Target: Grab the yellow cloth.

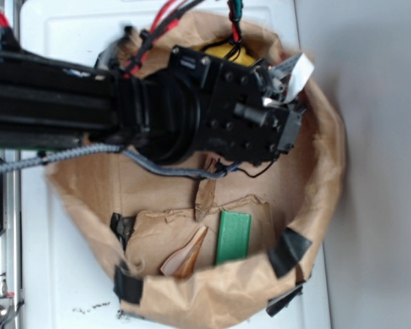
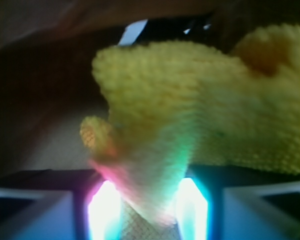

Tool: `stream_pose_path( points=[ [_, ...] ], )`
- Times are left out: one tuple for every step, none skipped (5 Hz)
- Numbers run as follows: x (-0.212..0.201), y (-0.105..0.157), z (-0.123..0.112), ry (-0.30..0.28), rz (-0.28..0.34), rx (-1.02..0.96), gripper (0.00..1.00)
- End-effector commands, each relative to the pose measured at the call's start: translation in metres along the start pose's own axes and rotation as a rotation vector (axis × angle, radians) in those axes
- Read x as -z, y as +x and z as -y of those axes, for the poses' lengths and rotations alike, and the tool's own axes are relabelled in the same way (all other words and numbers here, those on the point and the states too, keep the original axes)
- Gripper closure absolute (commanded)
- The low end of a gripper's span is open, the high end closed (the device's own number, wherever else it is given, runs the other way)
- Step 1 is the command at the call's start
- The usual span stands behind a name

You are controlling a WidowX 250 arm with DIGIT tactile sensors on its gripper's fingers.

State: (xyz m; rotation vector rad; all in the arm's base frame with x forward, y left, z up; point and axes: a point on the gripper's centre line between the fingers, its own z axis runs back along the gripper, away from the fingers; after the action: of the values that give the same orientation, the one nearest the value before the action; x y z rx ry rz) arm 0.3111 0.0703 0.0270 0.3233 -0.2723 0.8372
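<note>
With the pointed corner of the bright yellow fuzzy terry cloth (image 2: 200,125) sitting between the gripper (image 2: 147,205)'s 2 lit fingers inside the brown paper bowl (image 1: 322,171), gripper looks partly open around it, so close fully before lifting.

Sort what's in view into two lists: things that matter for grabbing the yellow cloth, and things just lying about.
Part of the job:
- yellow cloth, its pointed corner down between the gripper's lit fingers
- gripper

Just lying about:
- green block, flat in the paper-lined basket
- brown paper lining of the basket
- tan wedge-shaped piece beside the green block
</note>
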Motion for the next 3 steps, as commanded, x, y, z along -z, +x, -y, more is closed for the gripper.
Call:
stream_pose_path(
  points=[
    [-0.029, 0.007, -0.008, -0.078, 0.037, 0.035, 1.00],
    [-0.041, 0.004, -0.014, -0.111, 0.051, 0.042, 1.00],
    [-0.063, 0.001, -0.028, -0.195, 0.042, 0.063, 1.00]
  ],
)
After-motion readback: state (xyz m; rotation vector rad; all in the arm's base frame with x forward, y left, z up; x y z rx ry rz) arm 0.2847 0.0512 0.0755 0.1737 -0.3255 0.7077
